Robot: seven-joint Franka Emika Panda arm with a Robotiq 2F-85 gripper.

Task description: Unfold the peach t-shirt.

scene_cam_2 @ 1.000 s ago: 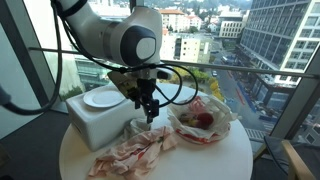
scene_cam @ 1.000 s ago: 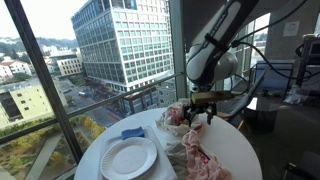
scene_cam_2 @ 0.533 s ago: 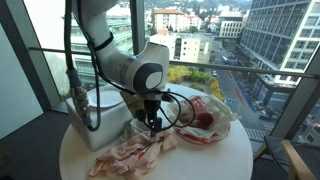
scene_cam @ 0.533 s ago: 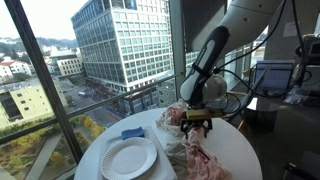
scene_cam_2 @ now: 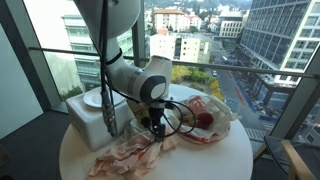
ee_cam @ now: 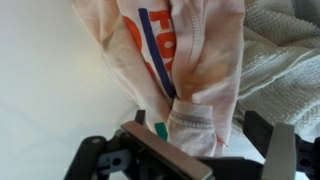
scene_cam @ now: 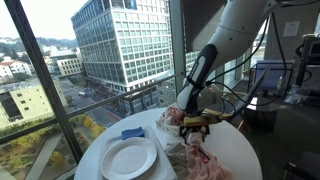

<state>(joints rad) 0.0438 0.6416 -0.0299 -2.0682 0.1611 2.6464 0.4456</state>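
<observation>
The peach t-shirt [scene_cam: 205, 160] lies crumpled in a long bundle on the round white table [scene_cam: 238, 148]. It also shows in an exterior view [scene_cam_2: 128, 156]. In the wrist view the t-shirt [ee_cam: 190, 60] shows an orange and blue print and a stitched hem right under the jaws. My gripper [scene_cam: 196, 126] is low over one end of the shirt, also seen in an exterior view [scene_cam_2: 157, 130]. In the wrist view the gripper [ee_cam: 198, 125] is open, with a finger on either side of the hem fold.
A white plate [scene_cam: 128, 157] sits on a white box [scene_cam_2: 92, 122], with a blue item [scene_cam: 133, 133] behind it. A wrapped dish with a red thing [scene_cam_2: 203, 120] stands close by. A grey towel [ee_cam: 285, 60] lies beside the shirt. Windows surround the table.
The arm has come down and the gripper has dropped from above the table onto the end of the shirt. The shirt has not visibly moved.
</observation>
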